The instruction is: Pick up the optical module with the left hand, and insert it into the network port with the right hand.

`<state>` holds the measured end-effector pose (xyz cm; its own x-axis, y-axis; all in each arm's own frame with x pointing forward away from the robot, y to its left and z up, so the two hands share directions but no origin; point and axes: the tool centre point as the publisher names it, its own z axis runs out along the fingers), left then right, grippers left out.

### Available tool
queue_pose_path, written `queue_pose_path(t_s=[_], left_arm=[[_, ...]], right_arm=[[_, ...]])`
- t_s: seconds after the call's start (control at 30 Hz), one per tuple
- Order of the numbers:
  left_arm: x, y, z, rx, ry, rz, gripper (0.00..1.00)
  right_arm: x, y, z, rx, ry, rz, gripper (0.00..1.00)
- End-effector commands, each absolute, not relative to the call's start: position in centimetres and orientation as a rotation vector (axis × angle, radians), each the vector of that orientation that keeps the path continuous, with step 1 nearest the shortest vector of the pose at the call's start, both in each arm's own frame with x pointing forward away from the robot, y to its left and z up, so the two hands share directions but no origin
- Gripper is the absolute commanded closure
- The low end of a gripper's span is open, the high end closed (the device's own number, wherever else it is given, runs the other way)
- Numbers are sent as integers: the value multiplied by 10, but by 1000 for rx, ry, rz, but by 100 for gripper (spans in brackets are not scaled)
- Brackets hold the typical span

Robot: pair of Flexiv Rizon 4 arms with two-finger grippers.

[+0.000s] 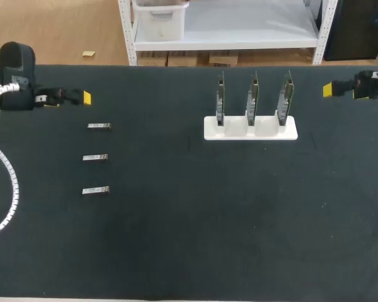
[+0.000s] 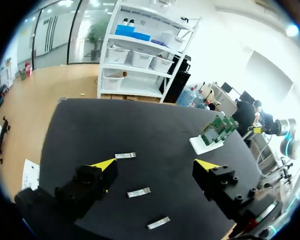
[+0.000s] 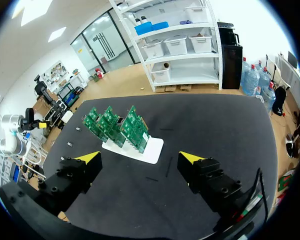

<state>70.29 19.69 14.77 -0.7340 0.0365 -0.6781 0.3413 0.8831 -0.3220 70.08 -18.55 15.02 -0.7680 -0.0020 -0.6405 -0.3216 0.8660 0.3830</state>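
Three slim, silvery optical modules point(image 1: 95, 157) lie flat, well apart, in one column on the robot's left. Three green network cards point(image 1: 253, 97) stand upright and parallel in a white holder point(image 1: 250, 131), right of centre.

Black-topped table point(image 1: 208, 220), pretty sparse. Three small optical modules sit in a column on the left: far point(image 1: 99, 126), middle point(image 1: 95, 157), near point(image 1: 96, 190). A white stand point(image 1: 264, 133) right of centre holds three upright circuit boards point(image 1: 252, 97).
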Motion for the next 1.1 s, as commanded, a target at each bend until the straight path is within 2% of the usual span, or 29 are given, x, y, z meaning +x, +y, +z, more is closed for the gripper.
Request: queue_pose_path(t_s=[0.03, 0.27, 0.57, 1.1], left_arm=[[719, 191, 146, 287, 2407, -355, 0], [760, 192, 134, 395, 2373, -106, 0], [792, 197, 134, 777, 2450, -390, 0], [788, 188, 83, 1566, 2348, -299, 0]], right_arm=[[700, -185, 150, -231, 2376, 633, 0], [700, -185, 150, -231, 2376, 633, 0], [700, -185, 150, -231, 2376, 633, 0], [700, -185, 150, -231, 2376, 633, 0]])
